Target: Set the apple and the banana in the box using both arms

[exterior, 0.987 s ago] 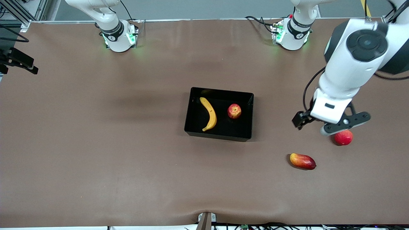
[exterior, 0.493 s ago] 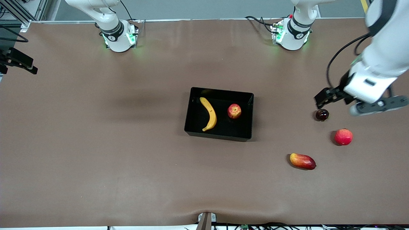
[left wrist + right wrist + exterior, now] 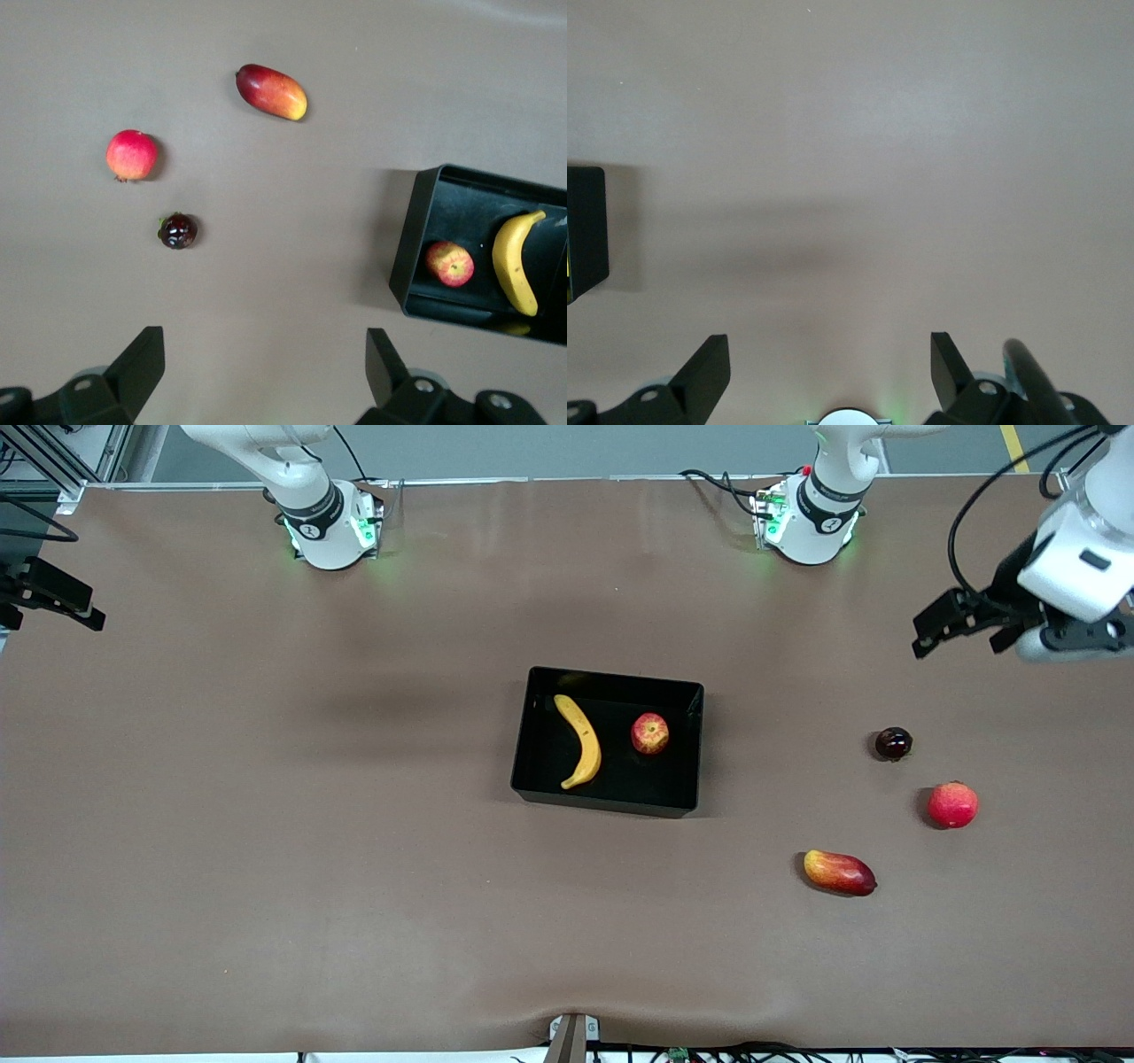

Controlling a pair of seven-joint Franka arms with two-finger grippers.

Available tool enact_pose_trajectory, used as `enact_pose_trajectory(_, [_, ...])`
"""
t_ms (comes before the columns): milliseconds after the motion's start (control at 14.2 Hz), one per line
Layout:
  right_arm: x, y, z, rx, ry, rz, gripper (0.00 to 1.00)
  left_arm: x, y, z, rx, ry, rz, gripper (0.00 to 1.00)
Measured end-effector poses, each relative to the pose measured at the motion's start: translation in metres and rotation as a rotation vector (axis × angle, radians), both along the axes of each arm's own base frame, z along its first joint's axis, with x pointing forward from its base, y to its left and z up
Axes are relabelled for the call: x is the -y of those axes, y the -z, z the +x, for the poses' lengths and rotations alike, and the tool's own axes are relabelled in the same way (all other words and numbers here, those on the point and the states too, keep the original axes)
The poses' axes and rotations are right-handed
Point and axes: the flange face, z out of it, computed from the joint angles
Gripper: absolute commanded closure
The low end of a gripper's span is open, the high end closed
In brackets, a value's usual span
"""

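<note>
The black box [image 3: 611,680] sits mid-table. The yellow banana [image 3: 580,741] and the red-and-yellow apple [image 3: 649,733] lie in it, side by side and apart. My left gripper [image 3: 974,622] hangs over bare table at the left arm's end, well away from the box. In the left wrist view it [image 3: 266,372] is open and empty, with the box [image 3: 409,257], apple [image 3: 449,264] and banana [image 3: 516,263] in sight. My right gripper [image 3: 830,372] is open and empty, high over bare table near its own base. It is at the left edge of the front view. A corner of the box [image 3: 586,230] shows in the right wrist view.
Three loose fruits lie toward the left arm's end: a small dark round fruit [image 3: 893,743], a plain red round fruit [image 3: 952,805] and a red-yellow mango-like fruit [image 3: 839,872]. They also show in the left wrist view: dark fruit [image 3: 178,231], red fruit [image 3: 131,155], mango-like fruit [image 3: 271,91].
My left arm has swung up and away from over the red round fruit toward the table's end, uncovering the dark fruit. The box and the fruits have not moved.
</note>
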Motion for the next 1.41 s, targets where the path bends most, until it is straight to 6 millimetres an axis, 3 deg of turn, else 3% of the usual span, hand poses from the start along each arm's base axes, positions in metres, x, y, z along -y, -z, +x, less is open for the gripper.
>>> enact_pose_trajectory(211, [0.001, 0.0, 0.0, 0.0, 0.003, 0.001, 0.0, 0.005, -0.004, -0.025, 0.005, 0.011, 0.007, 0.0])
enact_pose_trajectory(423, [0.001, 0.0, 0.0, 0.0, 0.002, 0.005, 0.0, -0.001, -0.003, -0.031, 0.01, 0.03, 0.032, 0.0])
enact_pose_trajectory(987, [0.001, 0.0, -0.001, -0.005, 0.003, 0.007, 0.0, -0.018, -0.01, -0.022, 0.036, 0.027, 0.045, 0.0])
enact_pose_trajectory(1410, [0.0, 0.001, -0.001, -0.009, 0.002, 0.009, 0.0, -0.028, -0.011, 0.008, 0.037, 0.008, 0.037, 0.0])
